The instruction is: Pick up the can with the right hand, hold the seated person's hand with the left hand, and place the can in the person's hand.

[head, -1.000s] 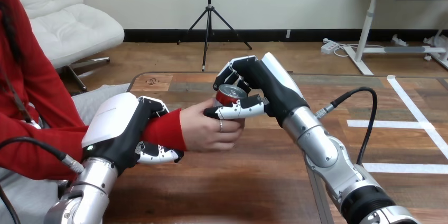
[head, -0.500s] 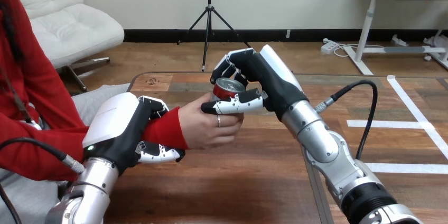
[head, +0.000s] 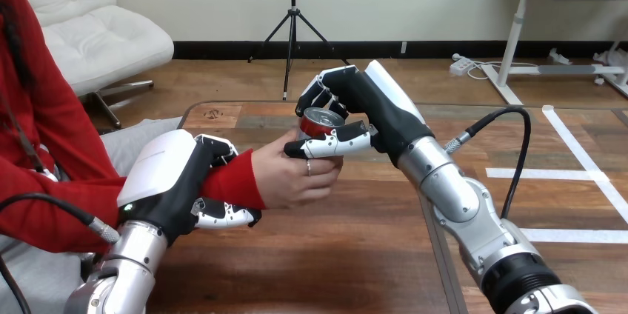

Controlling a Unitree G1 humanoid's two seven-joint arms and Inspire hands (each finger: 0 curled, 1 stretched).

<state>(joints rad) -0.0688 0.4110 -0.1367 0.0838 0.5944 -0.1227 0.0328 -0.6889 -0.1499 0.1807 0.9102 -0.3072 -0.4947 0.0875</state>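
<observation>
The wooden counter point(head: 333, 255) is made of brown planks, with a dark rim and a rounded far-left corner. A thin seam point(head: 438, 258) runs from its near edge toward the middle. White tape strips point(head: 552, 173) lie flat on its right part, two crosswise and one slanting.

Wooden table point(head: 296, 255): planks in mixed brown tones, far-left corner rounded, small dark mark point(head: 215, 114) on the light plank just beside that corner. Thin straight seam point(head: 438, 255) runs from mid-table to the near edge. Right of the seam, white tape point(head: 585, 158) on the surface: one long diagonal strip from the far edge, two shorter strips branching left off it.
</observation>
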